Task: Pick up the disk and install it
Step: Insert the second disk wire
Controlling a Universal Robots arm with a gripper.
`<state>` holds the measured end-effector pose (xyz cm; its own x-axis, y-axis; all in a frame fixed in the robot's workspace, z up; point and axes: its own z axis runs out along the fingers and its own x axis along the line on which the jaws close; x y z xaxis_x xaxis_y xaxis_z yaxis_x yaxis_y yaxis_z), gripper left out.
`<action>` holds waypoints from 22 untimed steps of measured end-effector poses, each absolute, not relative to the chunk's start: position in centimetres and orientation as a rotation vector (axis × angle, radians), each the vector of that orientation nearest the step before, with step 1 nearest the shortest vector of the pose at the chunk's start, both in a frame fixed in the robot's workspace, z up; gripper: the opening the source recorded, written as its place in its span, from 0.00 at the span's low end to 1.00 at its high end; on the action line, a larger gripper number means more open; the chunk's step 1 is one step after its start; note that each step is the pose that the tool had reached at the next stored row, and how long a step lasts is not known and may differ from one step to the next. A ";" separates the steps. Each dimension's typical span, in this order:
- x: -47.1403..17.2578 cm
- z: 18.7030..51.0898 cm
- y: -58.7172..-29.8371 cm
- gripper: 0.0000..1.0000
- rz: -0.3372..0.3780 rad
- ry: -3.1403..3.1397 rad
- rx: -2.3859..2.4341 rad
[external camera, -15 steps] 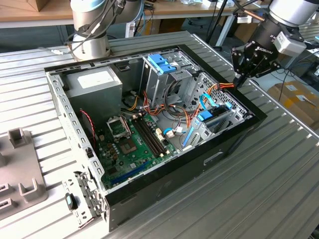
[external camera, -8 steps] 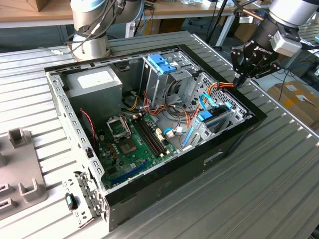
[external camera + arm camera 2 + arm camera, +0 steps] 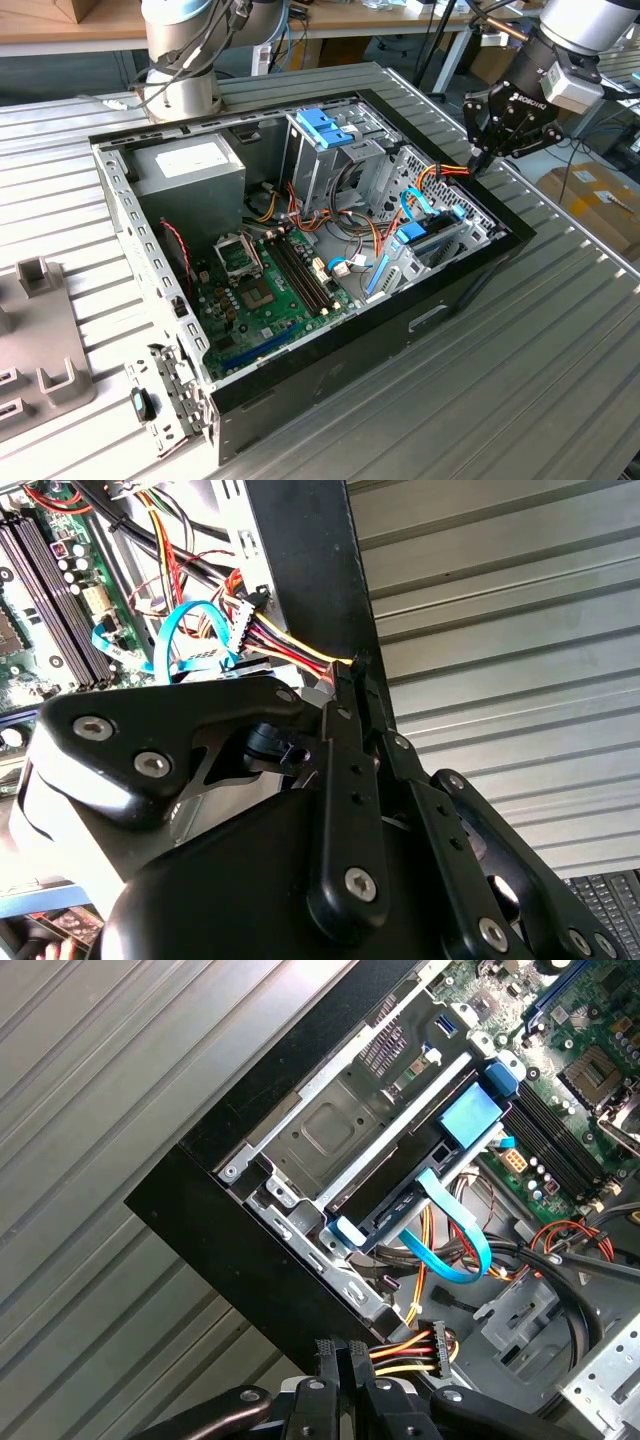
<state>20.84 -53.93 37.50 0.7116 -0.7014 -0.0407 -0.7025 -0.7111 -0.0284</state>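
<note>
open computer case [image 3: 300, 330] lies on the ribbed table [image 3: 520, 380]. inside, motherboard [image 3: 270, 290] sits toward the exterior view's left, power supply [image 3: 190, 170] behind it, drive cage [image 3: 325, 150] mid-rear. gripper [image 3: 478, 160] hangs over the case's right rim, holding the cable bundle [image 3: 445, 172].

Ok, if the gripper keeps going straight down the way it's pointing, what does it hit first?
Most likely the case's edge; the gripper already holds the bundle of red, yellow and black power wires near their connector. Depth is hard to judge.
</note>
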 end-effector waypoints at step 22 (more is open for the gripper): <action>17.3 37.4 -53.9 0.16 0.041 1.178 -2.867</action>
<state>17.25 -53.93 37.36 0.7109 -0.7022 -0.0402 -0.7033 -0.7104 -0.0287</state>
